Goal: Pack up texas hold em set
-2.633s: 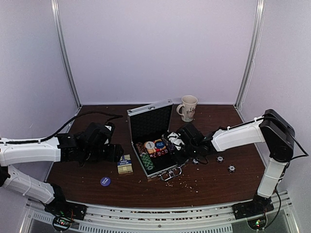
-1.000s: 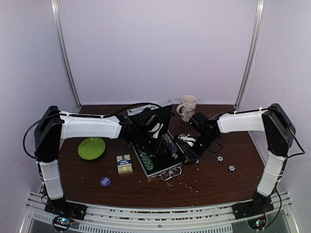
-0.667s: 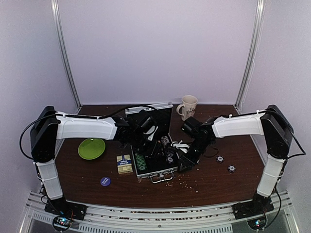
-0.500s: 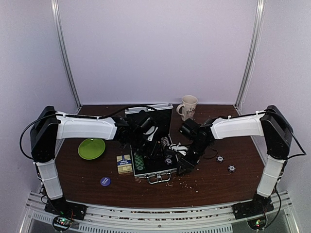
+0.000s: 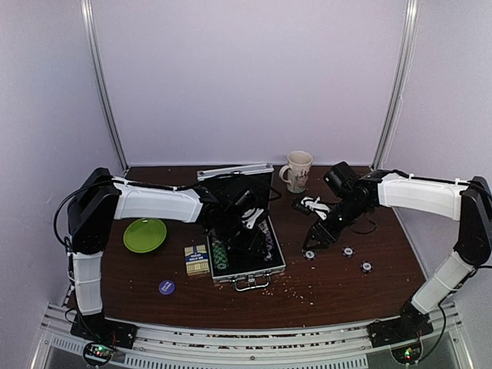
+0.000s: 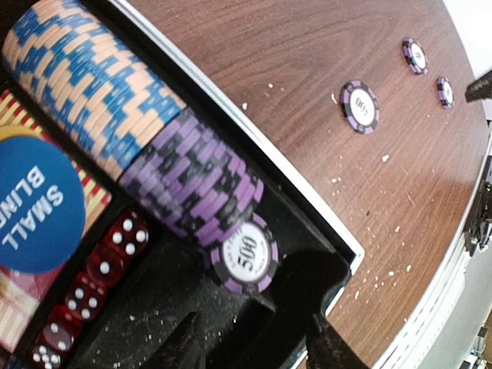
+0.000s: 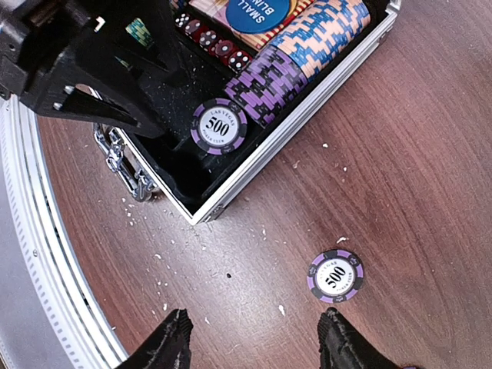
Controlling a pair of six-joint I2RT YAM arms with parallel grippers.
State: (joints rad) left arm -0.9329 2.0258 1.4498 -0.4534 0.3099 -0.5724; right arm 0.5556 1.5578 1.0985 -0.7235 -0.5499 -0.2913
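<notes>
Right fingers [image 7: 175, 344]: apart, empty.
Left fingers [image 6: 329, 350]: apart, over case [image 7: 177, 169].
Next: go straight down, pinch purple chip [image 7: 335, 275] edges.

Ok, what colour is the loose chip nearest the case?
The chip is purple and black with a white centre marked 500; right wrist view shows it best.

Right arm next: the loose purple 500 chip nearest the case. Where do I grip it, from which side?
Pinch the purple 500 chip across its rim, coming straight down with the open right gripper. It lies flat on the table, clear of the case wall, so only its thin edge offers a hold; expect to scrape the wood.
</notes>
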